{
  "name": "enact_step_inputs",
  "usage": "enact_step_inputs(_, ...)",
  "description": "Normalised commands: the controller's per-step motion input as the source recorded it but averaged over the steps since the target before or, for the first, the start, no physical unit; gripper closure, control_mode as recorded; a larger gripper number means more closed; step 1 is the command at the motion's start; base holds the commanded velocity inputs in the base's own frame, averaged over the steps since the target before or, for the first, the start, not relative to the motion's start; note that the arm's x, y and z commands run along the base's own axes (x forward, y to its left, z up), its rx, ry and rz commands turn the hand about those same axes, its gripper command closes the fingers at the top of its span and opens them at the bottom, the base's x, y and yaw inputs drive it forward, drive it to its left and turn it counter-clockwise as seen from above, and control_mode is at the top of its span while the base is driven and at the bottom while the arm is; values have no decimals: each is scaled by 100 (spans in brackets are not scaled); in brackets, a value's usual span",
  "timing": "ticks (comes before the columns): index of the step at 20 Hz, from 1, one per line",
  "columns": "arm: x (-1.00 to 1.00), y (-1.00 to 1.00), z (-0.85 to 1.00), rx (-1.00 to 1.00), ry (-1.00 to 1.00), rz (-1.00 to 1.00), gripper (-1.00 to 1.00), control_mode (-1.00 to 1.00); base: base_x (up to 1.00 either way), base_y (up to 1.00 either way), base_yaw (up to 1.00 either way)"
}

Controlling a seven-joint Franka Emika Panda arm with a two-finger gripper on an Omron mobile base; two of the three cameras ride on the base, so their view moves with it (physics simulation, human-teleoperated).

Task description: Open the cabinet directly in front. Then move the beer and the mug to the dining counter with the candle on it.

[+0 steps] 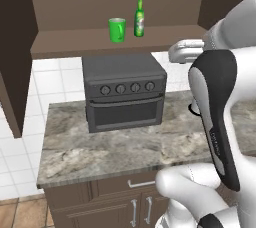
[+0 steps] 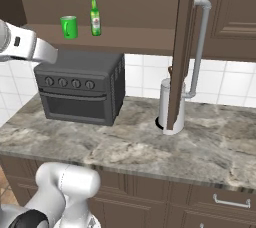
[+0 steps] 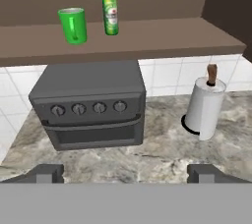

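Gripper (image 3: 126, 173), jaws spread and empty, faces the toaster oven (image 3: 91, 105); beer (image 3: 110, 7) and mug (image 3: 73, 25) stand on the open cabinet (image 3: 147, 39) shelf. Approach the beer level, clearing the mug.

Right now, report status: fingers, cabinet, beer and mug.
Fingers open, empty. Cabinet doors open. Beer and mug upright on its shelf, side by side, apart. Toaster oven below the shelf; nothing in front of either.

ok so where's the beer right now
The beer stands upright on the open cabinet shelf, just right of the mug and above the toaster oven in all three views.
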Motion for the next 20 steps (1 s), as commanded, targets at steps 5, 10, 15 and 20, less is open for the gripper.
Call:
enact_step_inputs(5,-1,0,-1,27,0,0,-100,-100,0,0,0)
enact_step_inputs(10,-5,5,-15,0,0,2,-100,-100,0,0,0)
enact_step_inputs(15,4,37,-3,-7,3,0,-100,-100,0,0,0)
enact_step_inputs(20,16,40,0,-15,7,0,-100,-100,0,0,0)
